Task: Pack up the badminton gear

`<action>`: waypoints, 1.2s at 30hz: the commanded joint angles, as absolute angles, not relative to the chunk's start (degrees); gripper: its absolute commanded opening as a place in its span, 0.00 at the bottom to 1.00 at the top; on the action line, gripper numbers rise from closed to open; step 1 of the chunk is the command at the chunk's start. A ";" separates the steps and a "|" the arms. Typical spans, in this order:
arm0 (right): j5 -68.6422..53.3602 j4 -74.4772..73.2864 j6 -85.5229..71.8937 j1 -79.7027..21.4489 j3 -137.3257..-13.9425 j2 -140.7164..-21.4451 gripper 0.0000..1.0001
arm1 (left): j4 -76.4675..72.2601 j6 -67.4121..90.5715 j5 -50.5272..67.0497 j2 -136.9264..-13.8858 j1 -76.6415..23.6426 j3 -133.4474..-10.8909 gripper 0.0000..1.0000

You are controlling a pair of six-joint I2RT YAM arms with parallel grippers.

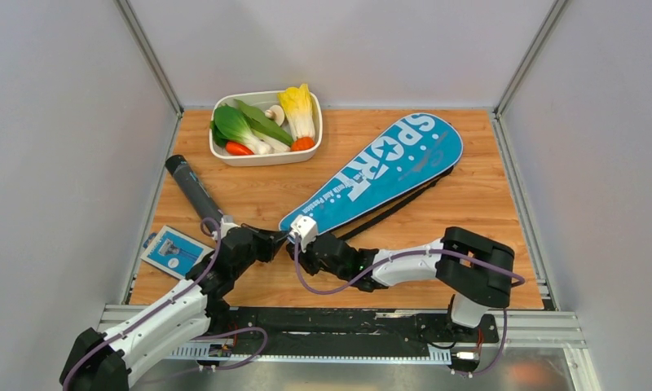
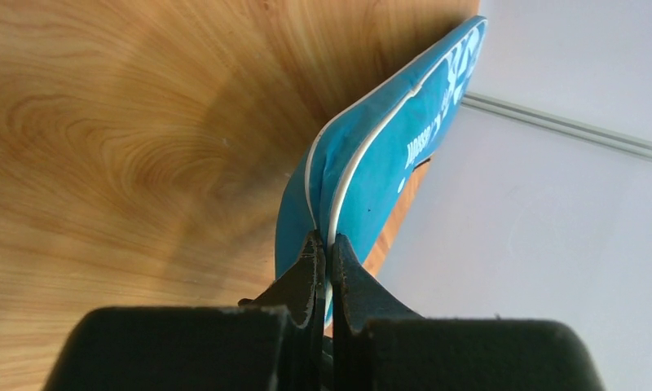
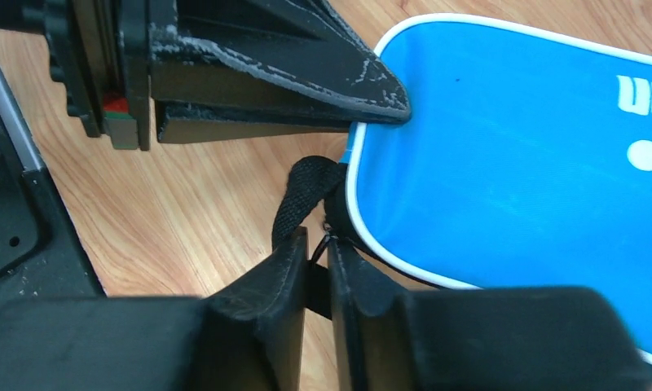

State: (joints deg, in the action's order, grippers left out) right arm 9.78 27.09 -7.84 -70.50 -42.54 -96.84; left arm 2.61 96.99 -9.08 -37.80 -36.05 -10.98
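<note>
Left wrist view: left gripper (image 2: 324,244) is pinching the blue cover's (image 2: 388,163) narrow end. Right gripper (image 3: 317,242) is releasing the cover's dark tab (image 3: 316,281).

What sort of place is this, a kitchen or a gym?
Most likely a robot test booth: a wooden table boxed in by white walls, a left arm and a right arm bolted at its near edge, and odd props: a tray of toy vegetables, a racket cover.

Black tube (image 1: 194,189) end hidden by left arm (image 1: 225,262), card (image 1: 174,251) print illegible
</note>
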 commanded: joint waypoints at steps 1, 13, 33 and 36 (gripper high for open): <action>18.47 23.47 -12.60 -71.13 -46.00 -92.83 0.34 | -6.96 97.40 -5.56 -36.96 -37.88 -11.48 0.00; 34.42 5.87 -21.69 -70.36 -30.82 -61.75 1.00 | -14.87 91.11 -5.38 -49.30 -38.32 -12.51 0.00; 45.82 -26.27 -31.18 -70.26 -39.64 -28.39 1.00 | 30.02 52.58 -16.03 -42.83 -42.27 -41.59 0.95; 46.15 -32.62 -32.63 -70.22 -43.03 -26.00 1.00 | 33.59 48.97 -15.88 -41.80 -42.25 -44.04 0.97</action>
State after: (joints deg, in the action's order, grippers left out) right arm 45.52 -22.90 -29.71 -70.35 -38.00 -28.67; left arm 22.46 59.16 -12.88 -43.18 -42.19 -40.14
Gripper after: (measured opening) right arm 0.998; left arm 0.963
